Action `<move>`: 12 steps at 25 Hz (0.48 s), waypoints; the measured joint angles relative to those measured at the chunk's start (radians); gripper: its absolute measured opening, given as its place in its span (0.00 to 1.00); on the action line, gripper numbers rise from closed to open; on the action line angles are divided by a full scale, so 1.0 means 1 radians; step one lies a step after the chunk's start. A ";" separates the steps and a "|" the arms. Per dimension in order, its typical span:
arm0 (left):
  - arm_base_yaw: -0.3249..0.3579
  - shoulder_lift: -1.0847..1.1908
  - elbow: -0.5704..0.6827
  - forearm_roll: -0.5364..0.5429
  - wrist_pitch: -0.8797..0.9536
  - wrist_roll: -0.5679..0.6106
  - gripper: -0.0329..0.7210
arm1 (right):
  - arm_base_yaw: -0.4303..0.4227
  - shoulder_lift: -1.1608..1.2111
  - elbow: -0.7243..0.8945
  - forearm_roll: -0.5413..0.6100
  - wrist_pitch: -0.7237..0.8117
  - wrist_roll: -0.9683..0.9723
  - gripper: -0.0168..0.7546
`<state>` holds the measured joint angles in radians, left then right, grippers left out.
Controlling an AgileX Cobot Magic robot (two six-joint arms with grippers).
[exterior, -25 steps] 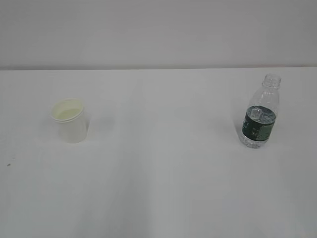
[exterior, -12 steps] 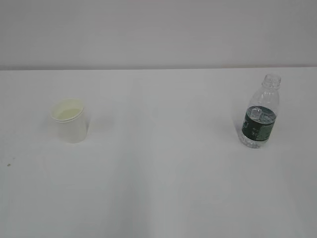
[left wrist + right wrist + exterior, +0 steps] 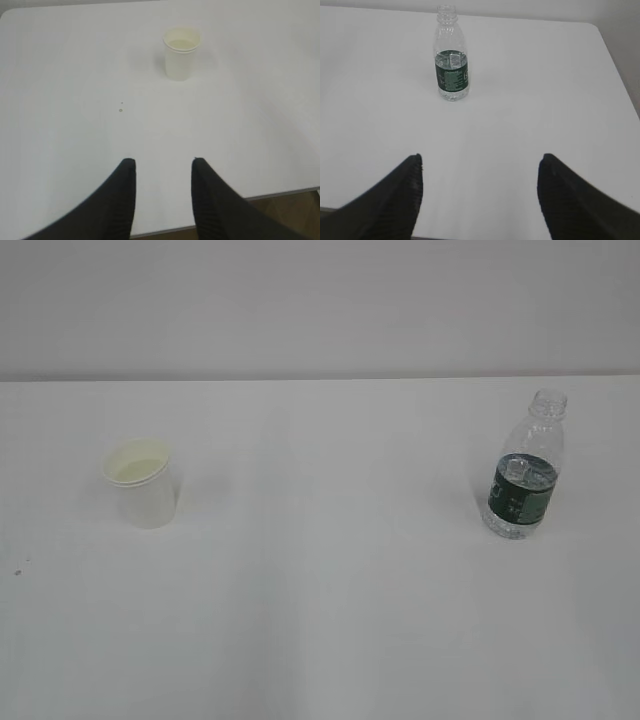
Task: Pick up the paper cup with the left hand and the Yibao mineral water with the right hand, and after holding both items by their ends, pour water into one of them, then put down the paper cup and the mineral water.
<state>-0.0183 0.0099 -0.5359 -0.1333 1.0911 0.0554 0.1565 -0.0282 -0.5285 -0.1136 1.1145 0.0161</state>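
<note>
cup [image 3: 141, 483], capless bottle [image 3: 523, 475] (contents unclear)

Lab-like test setup: bare white table [image 3: 320, 620], plain white wall [image 3: 320, 300].

We see flat, even, bright light washing the white table [image 3: 320, 620] pale; shadows beside the paper cup [image 3: 143, 482] are faint, and both wrist views show slightly soft, blurred fingertips [image 3: 127, 180].
</note>
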 joint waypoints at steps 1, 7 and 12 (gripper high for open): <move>0.000 0.000 0.005 0.000 0.005 0.000 0.40 | 0.000 0.000 0.000 0.000 0.000 0.000 0.72; 0.000 0.000 0.006 0.000 0.004 0.000 0.40 | 0.000 0.000 0.000 0.000 0.000 0.000 0.72; 0.000 0.000 0.006 0.000 0.009 0.000 0.40 | 0.000 0.000 0.000 0.000 0.000 0.000 0.72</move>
<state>-0.0183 0.0099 -0.5304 -0.1333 1.1002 0.0554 0.1565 -0.0282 -0.5285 -0.1136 1.1150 0.0161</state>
